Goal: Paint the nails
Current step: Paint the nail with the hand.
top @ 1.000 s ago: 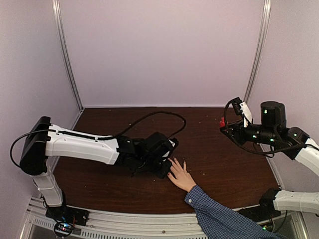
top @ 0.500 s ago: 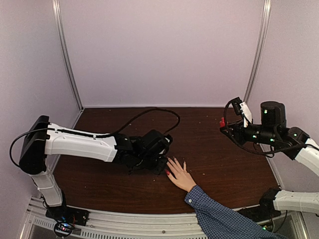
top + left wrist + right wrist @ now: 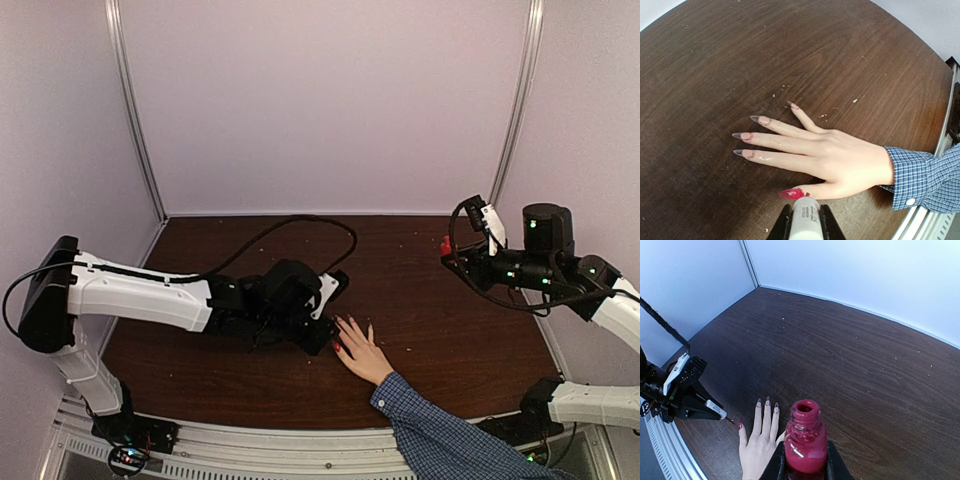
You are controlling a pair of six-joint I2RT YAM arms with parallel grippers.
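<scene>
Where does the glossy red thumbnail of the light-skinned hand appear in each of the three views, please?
Top external: glossy red thumbnail, lower centre, beside the left gripper.
Left wrist: thumbnail bottom centre, above the white brush cap.
Right wrist: thumbnail lower left, left of the red polish bottle.
Shared landmark: the light-skinned hand with splayed fingers.

The bottom edge cuts off the cap (image 3: 804, 226) and left gripper (image 3: 805, 214) in the left wrist view, and the bottle (image 3: 805, 445) in the right. From above, the nails (image 3: 337, 348) are small, but the red thumbnail shows.
</scene>
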